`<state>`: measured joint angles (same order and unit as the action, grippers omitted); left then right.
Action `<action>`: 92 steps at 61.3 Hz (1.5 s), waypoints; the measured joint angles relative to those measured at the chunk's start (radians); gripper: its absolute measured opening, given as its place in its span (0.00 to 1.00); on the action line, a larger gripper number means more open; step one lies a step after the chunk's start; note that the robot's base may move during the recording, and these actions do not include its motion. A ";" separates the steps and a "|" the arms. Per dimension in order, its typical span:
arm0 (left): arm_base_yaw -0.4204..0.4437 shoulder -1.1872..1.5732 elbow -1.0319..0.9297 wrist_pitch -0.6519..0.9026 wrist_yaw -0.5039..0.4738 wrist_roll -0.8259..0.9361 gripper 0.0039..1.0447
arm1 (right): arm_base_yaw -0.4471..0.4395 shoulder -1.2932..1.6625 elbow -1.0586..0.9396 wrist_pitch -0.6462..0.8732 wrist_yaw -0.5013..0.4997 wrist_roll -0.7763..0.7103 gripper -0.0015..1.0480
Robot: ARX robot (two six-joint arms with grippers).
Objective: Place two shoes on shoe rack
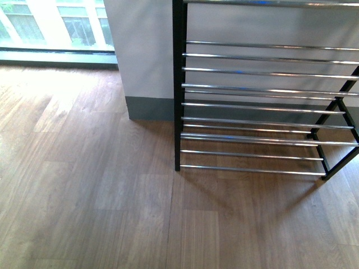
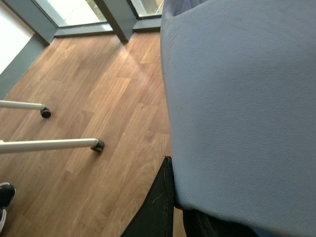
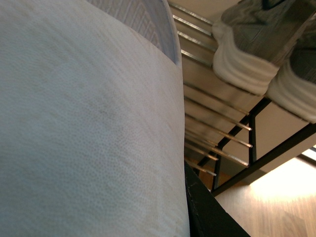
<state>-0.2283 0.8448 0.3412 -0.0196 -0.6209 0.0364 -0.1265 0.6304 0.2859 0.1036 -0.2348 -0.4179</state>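
Shoes (image 3: 256,39) already sit side by side on the rack (image 1: 178,112), so any retreat should probably clear its bars gently; both arms' jaws are shut.

Shoe rack (image 1: 263,106): side frames black; bars chrome w/ white glints, one small blue reflection.
Floor (image 1: 84,185): wood planks, mid-brown, streaked grain, bleached pale in the glare. Reads warmer orange-brown in left wrist view.
Wall (image 1: 146,50): off-white. Skirting (image 1: 148,107): dull grey.
Shoes (image 3: 247,39): grey knit uppers, mottled weave; thick off-white soles.
Whitish surface (image 3: 89,128): whitish-grey, fine dotted texture, plus a ribbed grey patch.
Blue-grey surface (image 2: 237,98): pale, fine grain, no print.
Black part (image 2: 153,212): plain black.
Legs (image 2: 49,144): white; feet (image 2: 98,145) black.
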 joint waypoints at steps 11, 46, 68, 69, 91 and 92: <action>-0.002 0.000 0.000 0.000 0.003 0.000 0.01 | -0.002 0.000 0.000 0.000 0.002 0.000 0.01; -0.002 0.000 0.000 0.000 0.000 0.000 0.01 | -0.002 -0.002 0.001 0.000 0.002 0.000 0.01; -0.002 0.000 0.000 0.000 0.000 0.000 0.01 | -0.002 -0.002 0.001 0.000 0.002 0.000 0.01; -0.002 0.000 0.000 0.000 0.000 0.000 0.01 | -0.002 -0.001 0.001 0.000 0.002 0.000 0.01; -0.002 0.001 -0.001 0.000 0.000 0.000 0.01 | -0.002 0.000 0.000 0.000 0.002 0.000 0.01; -0.002 0.001 -0.001 0.000 0.000 0.000 0.01 | -0.002 -0.001 0.000 0.000 0.002 0.000 0.01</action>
<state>-0.2302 0.8455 0.3405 -0.0200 -0.6212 0.0364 -0.1284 0.6296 0.2863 0.1036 -0.2329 -0.4175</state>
